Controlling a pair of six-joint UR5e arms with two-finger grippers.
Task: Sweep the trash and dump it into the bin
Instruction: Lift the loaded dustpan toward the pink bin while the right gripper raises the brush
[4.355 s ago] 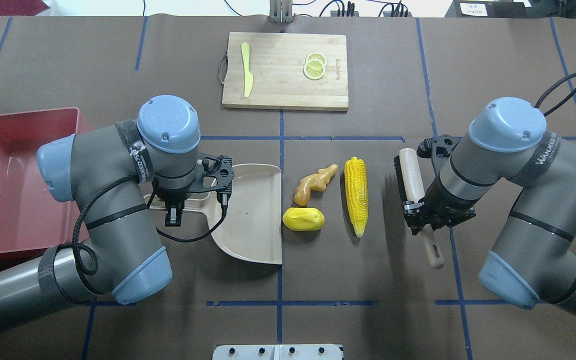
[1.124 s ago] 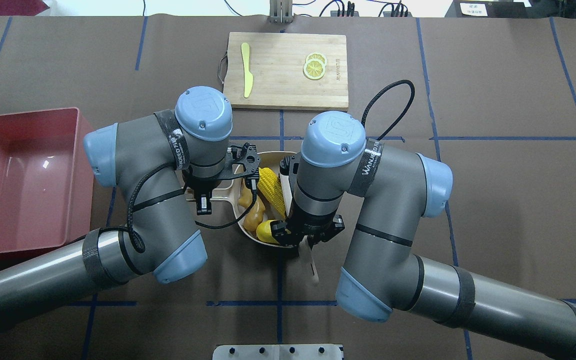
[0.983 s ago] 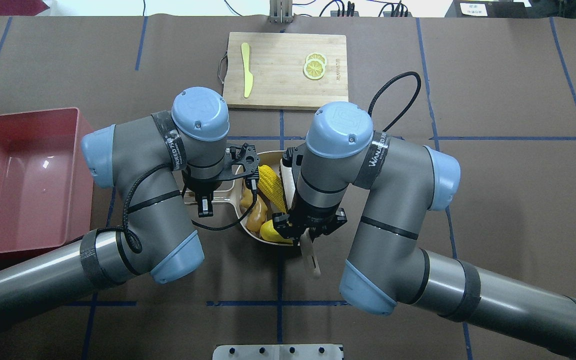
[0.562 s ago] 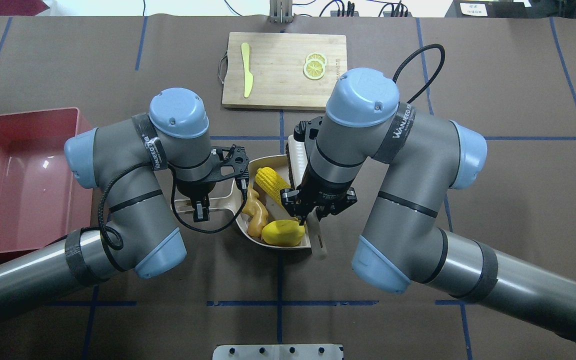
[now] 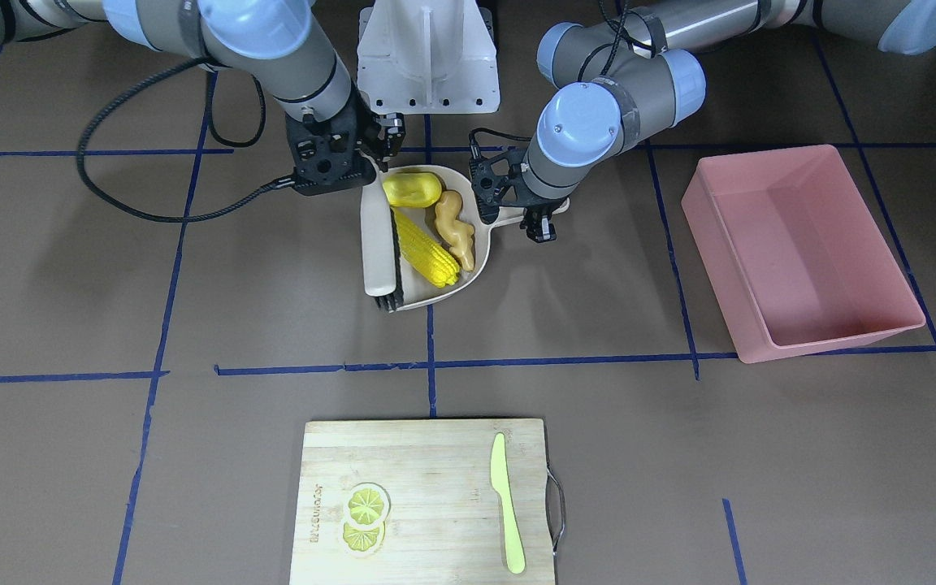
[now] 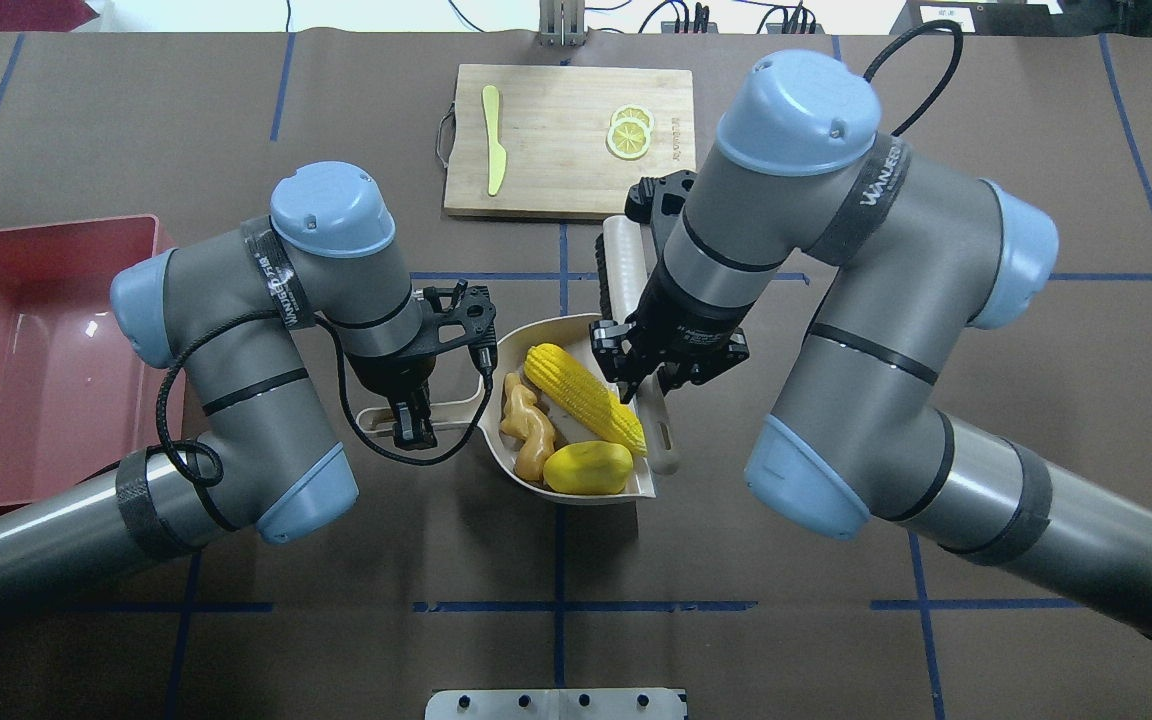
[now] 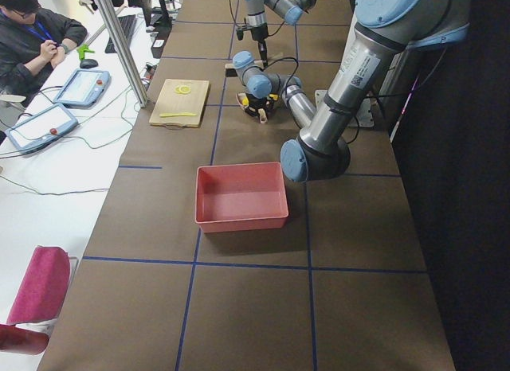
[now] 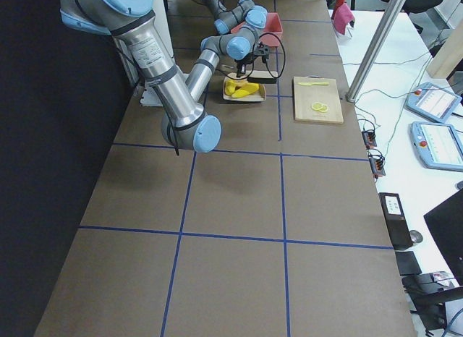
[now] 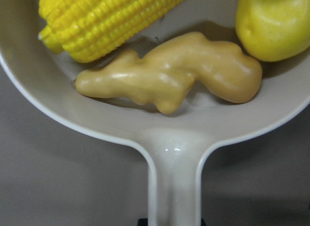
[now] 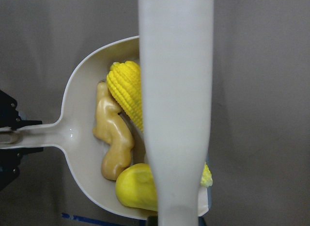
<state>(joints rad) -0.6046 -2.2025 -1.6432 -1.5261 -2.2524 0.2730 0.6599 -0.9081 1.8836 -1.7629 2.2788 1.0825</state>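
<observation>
Left tool [image 6: 404, 422]: clamped on the dustpan [image 10: 77, 117] handle, pinching it. Right tool [image 6: 651, 375]: pinching the brush [image 6: 622, 262] handle, with the brush lying along the pan's open edge below this tool.

Trash: all three pieces are inside the pan, between the two tools. The ginger [image 6: 526, 432] is nearest the left tool. The corn [image 6: 586, 397] is beside it, toward the right tool, just beside the brush. The potato [image 6: 588, 467] sits at the corn's end.

Bin [image 6: 36, 350]: on the bench [image 6: 336, 620], well apart from the left tool, on its side away from the right tool.
</observation>
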